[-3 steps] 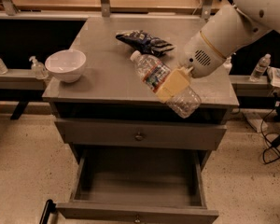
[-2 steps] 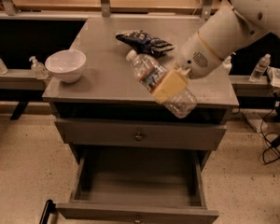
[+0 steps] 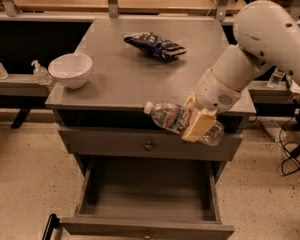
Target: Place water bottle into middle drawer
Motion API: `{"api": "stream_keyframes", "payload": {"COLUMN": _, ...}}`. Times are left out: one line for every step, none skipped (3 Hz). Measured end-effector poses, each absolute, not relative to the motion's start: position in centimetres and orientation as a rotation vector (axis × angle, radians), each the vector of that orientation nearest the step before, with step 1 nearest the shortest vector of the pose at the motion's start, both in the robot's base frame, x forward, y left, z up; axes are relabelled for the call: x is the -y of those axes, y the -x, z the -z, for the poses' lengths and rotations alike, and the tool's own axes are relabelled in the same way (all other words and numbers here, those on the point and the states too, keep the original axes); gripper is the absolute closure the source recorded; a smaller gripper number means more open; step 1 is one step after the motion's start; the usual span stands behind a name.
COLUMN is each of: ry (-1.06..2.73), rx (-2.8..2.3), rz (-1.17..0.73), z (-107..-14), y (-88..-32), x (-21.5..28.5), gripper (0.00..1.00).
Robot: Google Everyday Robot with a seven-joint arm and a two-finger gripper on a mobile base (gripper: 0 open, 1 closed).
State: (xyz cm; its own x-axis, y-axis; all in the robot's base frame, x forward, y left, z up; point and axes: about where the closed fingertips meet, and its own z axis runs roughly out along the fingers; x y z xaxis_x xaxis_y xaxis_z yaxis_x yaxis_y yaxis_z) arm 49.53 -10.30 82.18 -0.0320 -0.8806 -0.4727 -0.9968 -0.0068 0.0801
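My gripper is shut on the water bottle, a clear ribbed bottle with a white cap and a coloured label. It holds the bottle nearly level, cap to the left, in the air in front of the cabinet's top edge. The bottle hangs just above the shut upper drawer front. Below it the middle drawer is pulled out, and its grey tray holds nothing.
A white bowl sits at the left of the grey cabinet top. A dark blue snack bag lies at the back. Small pump bottles stand on a shelf at the left. Cables lie on the floor at the right.
My gripper has carried the water bottle forward and down, from above the cabinet top to in front of its edge, over the open drawer. The bottle has turned more level.
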Motion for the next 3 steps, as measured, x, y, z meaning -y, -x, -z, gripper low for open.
{"api": "stream_keyframes", "payload": {"ry": 2.046, "rx": -1.893, "rz": -0.527, "z": -81.9, "y": -49.9, "x": 10.6, "gripper": 1.0}}
{"api": "stream_keyframes", "payload": {"ry": 1.985, "rx": -1.949, "rz": -0.564, "z": -79.8, "y": -50.0, "x": 10.1, "gripper": 1.0}}
{"api": "stream_keyframes", "payload": {"ry": 1.92, "rx": -1.948, "rz": -0.569, "z": -75.9, "y": -48.5, "x": 8.6, "gripper": 1.0}}
